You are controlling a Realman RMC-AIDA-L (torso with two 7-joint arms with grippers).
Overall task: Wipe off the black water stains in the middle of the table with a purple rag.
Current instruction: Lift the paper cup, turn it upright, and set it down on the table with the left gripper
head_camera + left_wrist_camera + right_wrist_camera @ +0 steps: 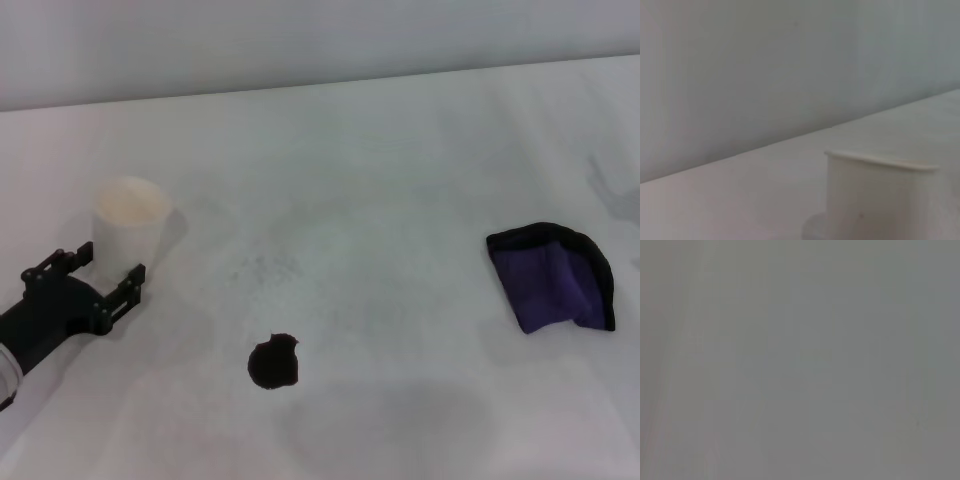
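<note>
Black water stains (pixel 273 362) nearest, mid-table (pixel 400 150), one dark blot. Left gripper (pixel 88 271) low at the left edge, well left of the blot, fingers spread wide around a white paper cup's (pixel 128 225) base. Purple rag (pixel 553 277) lies far right, untouched, well apart from both. Right gripper unseen.

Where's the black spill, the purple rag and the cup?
black water stains (pixel 273 362), head view, middle of the blot.
purple rag (pixel 552 282), head view, purple middle.
paper cup (pixel 128 232), head view, side wall.
</note>
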